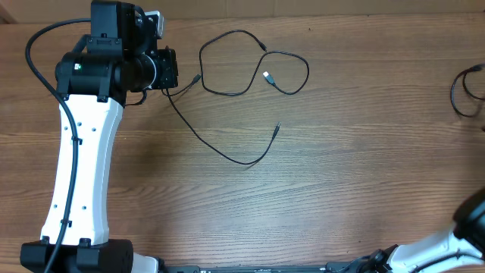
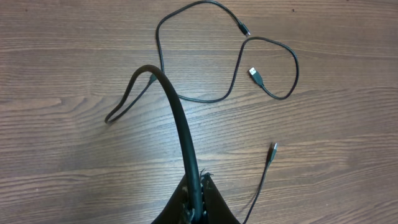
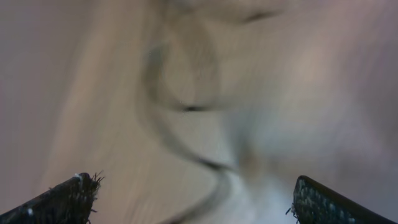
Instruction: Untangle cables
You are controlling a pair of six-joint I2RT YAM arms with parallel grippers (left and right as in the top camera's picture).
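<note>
My left gripper (image 1: pixel 170 76) (image 2: pixel 198 190) is at the far left of the table, shut on a thin black cable (image 2: pixel 177 112). In the left wrist view that cable arches up out of the jaws and drops to the left. A cable (image 1: pixel 227 155) trails from the gripper to a small plug (image 1: pixel 278 127) (image 2: pixel 272 148). A second cable (image 1: pixel 242 34) (image 2: pixel 205 98) lies in loops beside it, with a silver plug (image 1: pixel 267 76) (image 2: pixel 255 73) and a dark plug (image 2: pixel 246 29). My right gripper (image 3: pixel 193 186) is open and empty; its view is blurred.
Another black cable (image 1: pixel 459 91) lies at the right edge of the wooden table (image 1: pixel 341 167). The left arm's white link (image 1: pixel 79 174) runs along the left side. Part of the right arm (image 1: pixel 470 227) shows at the bottom right corner.
</note>
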